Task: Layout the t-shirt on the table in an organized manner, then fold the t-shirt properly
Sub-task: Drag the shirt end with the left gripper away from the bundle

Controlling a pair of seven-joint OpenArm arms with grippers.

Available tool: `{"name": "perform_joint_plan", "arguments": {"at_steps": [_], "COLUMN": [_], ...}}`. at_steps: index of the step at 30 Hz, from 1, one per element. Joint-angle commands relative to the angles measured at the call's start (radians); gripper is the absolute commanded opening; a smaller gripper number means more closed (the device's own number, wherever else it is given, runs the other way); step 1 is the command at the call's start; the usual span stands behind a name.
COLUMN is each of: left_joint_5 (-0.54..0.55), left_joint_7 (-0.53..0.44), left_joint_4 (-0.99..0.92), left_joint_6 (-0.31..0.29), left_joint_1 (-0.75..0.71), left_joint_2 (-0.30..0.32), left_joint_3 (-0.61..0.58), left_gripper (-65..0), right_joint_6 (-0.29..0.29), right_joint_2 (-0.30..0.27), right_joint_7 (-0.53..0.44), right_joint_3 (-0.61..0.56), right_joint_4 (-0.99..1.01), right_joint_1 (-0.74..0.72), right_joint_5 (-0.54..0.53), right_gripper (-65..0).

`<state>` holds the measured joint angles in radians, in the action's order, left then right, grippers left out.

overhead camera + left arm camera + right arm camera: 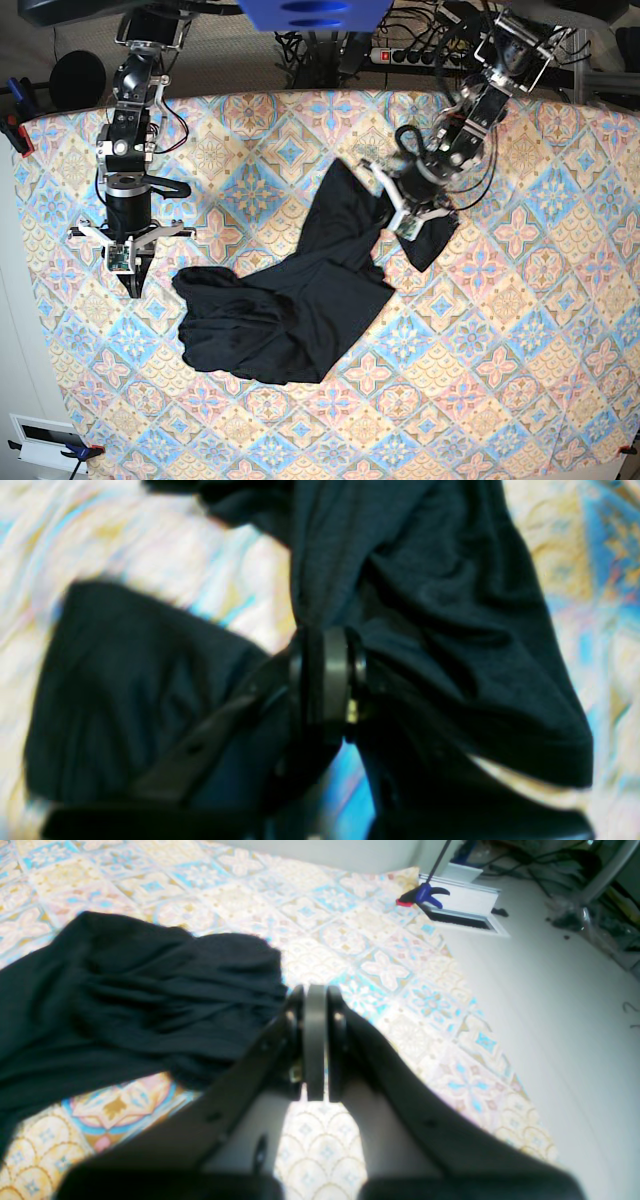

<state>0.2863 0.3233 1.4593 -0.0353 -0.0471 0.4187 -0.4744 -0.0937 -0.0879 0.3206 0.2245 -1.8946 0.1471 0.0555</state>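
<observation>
Black, thin t-shirt [290, 290] lies crumpled mid-frame on the pastel diamond-tiled table [520, 380]; layout unfinished, folding unstarted. Left fingers [325, 650] pinch its fabric; right fingers [315, 1005] clenched, empty.

Overhead base view, two close wrist views

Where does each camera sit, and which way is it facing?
Left wrist: behind the left hand, looking along it, shut on the t-shirt.
Right wrist: behind the right hand, shut and empty, looking across the table towards its edge.
Base: overhead, looking down; both arms show, left hand, right hand.
All three views share the t-shirt and table.
</observation>
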Motion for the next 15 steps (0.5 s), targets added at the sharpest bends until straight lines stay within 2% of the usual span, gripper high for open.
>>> {"name": "perform_joint_plan", "arguments": {"at_steps": [1,8,15], "left_joint_5": [-0.015,-0.015,-0.015], "left_joint_7": [0.098,0.098,0.099], "left_joint_4": [0.019,0.126,0.165], "left_joint_6": [0.022,0.022,0.022], "left_joint_1": [-0.037,-0.161,-0.201], "left_joint_2": [0.033,0.059,0.059], "left_joint_3": [0.022,0.154,0.205], "left_gripper": [-65.0,-65.0,-65.0], "right_joint_6": [0.005,0.005,0.005], "right_joint_2": [-0.008,-0.008,-0.008], "right_joint_7": [-0.031,-0.031,-0.030], "right_joint_3": [0.002,0.002,0.002], "right_joint_4": [-0.016,-0.016,-0.016], "right_joint_1": [-0.011,-0.011,-0.011], "right_joint_5": [-0.001,-0.001,-0.001], "right_gripper": [-65.0,-65.0,-65.0]}}
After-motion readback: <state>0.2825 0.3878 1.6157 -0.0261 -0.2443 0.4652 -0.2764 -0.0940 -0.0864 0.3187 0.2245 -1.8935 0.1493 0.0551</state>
